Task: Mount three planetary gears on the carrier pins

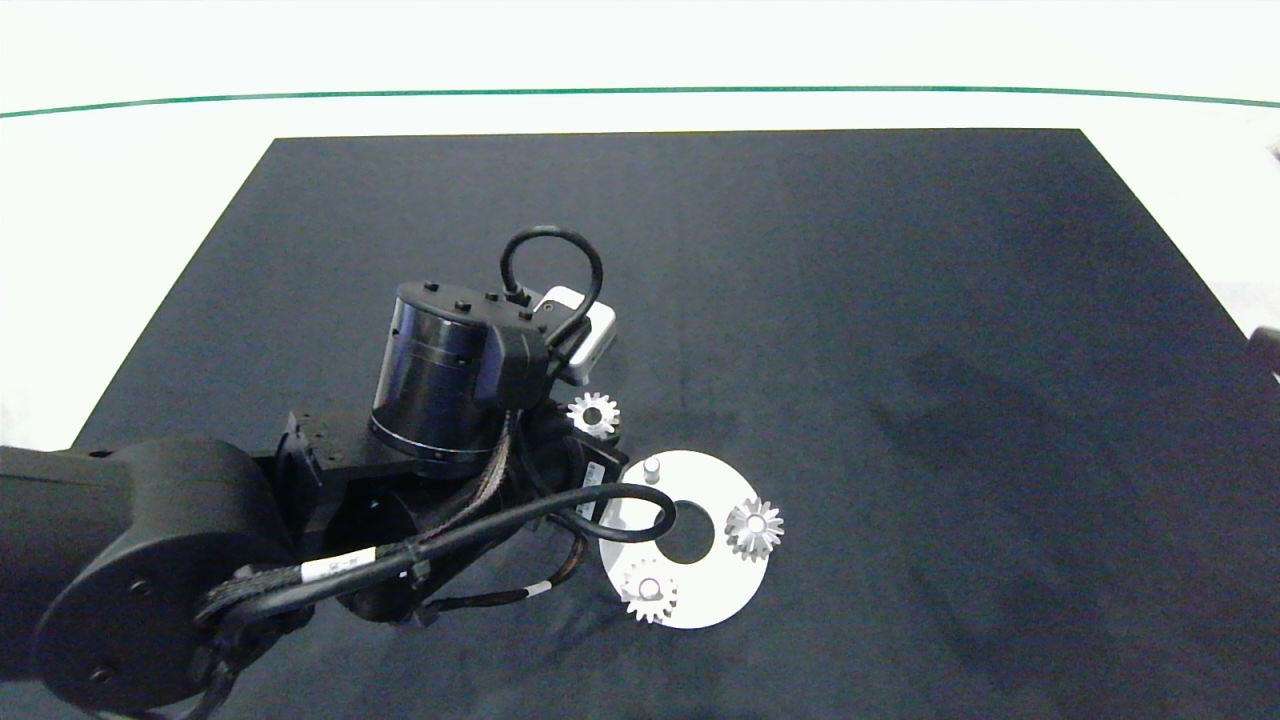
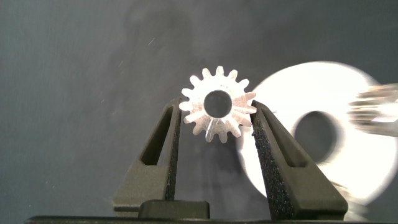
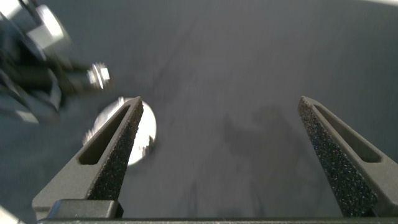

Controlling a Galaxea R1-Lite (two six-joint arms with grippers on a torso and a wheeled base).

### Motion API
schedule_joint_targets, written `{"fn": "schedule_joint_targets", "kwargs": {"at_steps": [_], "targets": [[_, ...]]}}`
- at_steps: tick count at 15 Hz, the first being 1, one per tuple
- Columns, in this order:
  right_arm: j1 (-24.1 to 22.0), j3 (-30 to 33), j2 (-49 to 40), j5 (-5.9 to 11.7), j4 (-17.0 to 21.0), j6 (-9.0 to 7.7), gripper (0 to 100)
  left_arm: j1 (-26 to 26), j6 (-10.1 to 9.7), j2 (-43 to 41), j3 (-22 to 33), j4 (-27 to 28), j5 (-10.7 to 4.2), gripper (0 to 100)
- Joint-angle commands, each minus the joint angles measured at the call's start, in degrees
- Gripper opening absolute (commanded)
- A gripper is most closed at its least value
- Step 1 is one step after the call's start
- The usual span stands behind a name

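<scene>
One gear [image 2: 217,110] in L end effector [image 2: 216,119]

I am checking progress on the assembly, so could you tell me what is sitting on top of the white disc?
On the white disc, two planetary gears sit on pins, and one bare carrier pin stands free. The left arm's cable covers part of the disc's near-left surface.
</scene>
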State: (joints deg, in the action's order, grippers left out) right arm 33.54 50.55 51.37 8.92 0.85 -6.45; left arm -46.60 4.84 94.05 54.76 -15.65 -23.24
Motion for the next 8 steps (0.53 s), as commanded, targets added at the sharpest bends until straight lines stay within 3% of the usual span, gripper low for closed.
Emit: {"fn": "schedule_joint_targets", "kwargs": {"at_steps": [1,4,8], "targets": [[0.04,-2.04,0.04,0.04,-0.06,-0.06,100,-4.55,-0.01,-4.49,-0.53,0.18,-0.23,22],[0.04,-2.13,0.13,0.04,-0.06,-0.06,100,-9.03,-0.01,-4.23,-2.03,0.01,-0.41,22],[0.04,-2.13,0.13,0.04,-0.06,-0.06,100,-9.56,1.40,1.40,1.31,-0.17,-0.85,22]]}}
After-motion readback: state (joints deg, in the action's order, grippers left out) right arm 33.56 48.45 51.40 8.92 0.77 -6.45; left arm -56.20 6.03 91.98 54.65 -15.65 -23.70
